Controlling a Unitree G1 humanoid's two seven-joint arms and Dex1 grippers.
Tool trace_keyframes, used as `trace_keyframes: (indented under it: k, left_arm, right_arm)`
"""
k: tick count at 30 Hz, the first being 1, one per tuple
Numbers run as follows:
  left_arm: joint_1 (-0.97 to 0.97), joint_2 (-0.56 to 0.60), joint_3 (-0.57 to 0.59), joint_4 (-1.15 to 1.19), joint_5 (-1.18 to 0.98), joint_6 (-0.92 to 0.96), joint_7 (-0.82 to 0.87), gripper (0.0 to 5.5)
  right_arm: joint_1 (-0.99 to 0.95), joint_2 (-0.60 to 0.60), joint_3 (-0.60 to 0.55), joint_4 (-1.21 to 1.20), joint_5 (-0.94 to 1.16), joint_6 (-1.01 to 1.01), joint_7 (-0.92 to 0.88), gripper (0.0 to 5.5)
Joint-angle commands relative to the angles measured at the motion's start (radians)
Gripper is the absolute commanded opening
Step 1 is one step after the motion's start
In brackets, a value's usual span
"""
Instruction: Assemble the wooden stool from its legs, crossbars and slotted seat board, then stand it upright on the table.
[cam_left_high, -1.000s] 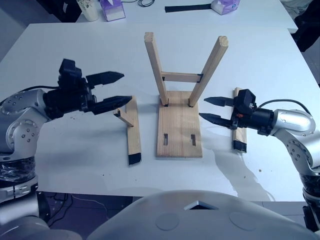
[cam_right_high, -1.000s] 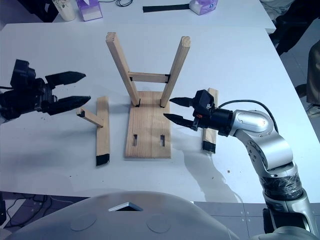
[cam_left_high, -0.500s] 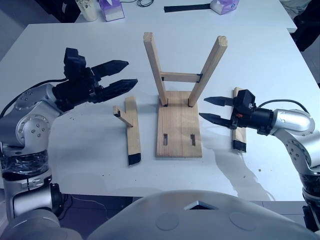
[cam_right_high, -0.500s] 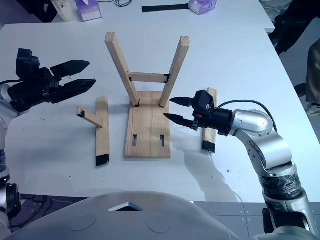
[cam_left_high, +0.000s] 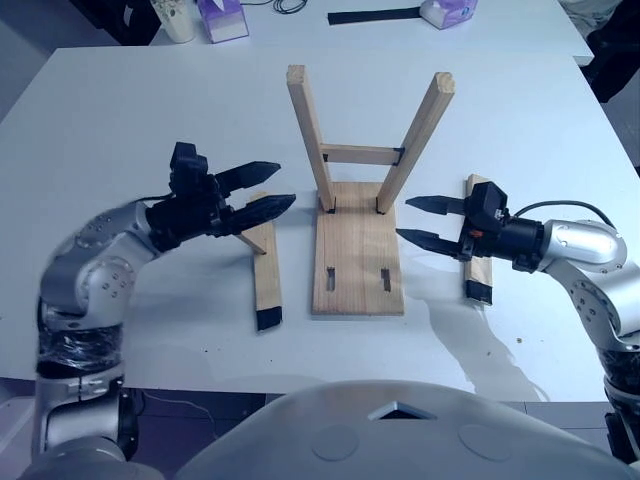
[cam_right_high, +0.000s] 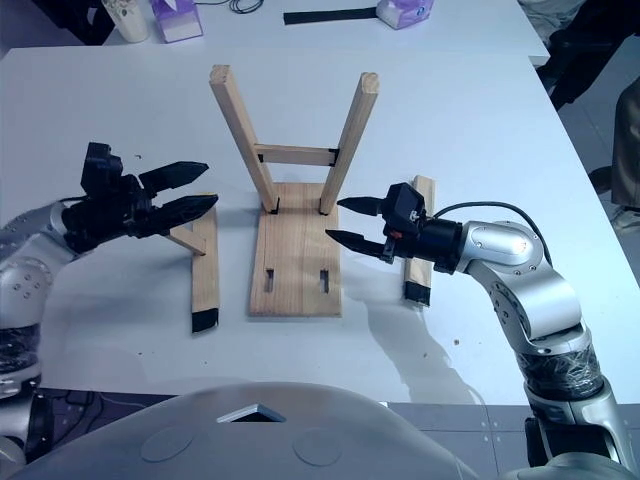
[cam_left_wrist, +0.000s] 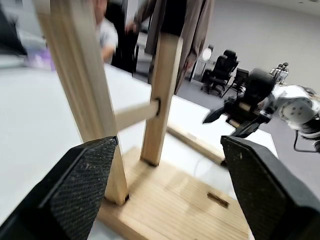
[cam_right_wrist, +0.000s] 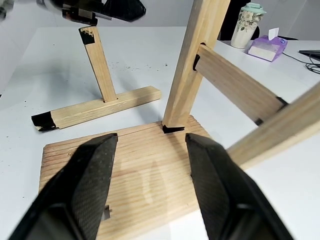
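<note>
Seat board (cam_left_high: 358, 255) lies flat on the tabletop (cam_left_high: 150, 100); left hand (cam_left_high: 283, 184), released, hovers over the loose leg (cam_left_high: 265, 270); right hand (cam_left_high: 405, 218), released, sits just beside the board.

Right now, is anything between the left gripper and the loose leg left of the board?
Nothing visible. The left gripper, open, hovers just above the leg, over its upright crossbar stub. The leg lies flat beside the board, apart from it.
</note>
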Motion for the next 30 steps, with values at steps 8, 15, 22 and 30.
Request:
trace_keyframes:
  k: [8,15,22,30]
  left_arm:
    - [-0.157,0.085,0.224,-0.097,-0.281,0.159,0.121,3.82]
    - [0.082,0.218,0.195,-0.442,-0.325,0.274,0.108,3.82]
    - [0.461,0.198,-0.007,-0.460,0.078,0.105,0.111,3.82]
    - [0.528,0.203,-0.176,-0.293,0.343,-0.078,0.077,3.82]
  right_arm:
    - [0.030,0.000,-0.021,-0.029,0.006,-0.003,-0.015,2.50]
    - [0.080,0.000,-0.058,-0.063,0.016,-0.002,-0.036,2.50]
    - [0.123,0.010,-0.067,-0.084,0.010,-0.008,-0.057,2.50]
    - [0.122,0.025,-0.054,-0.079,-0.001,-0.013,-0.069,2.50]
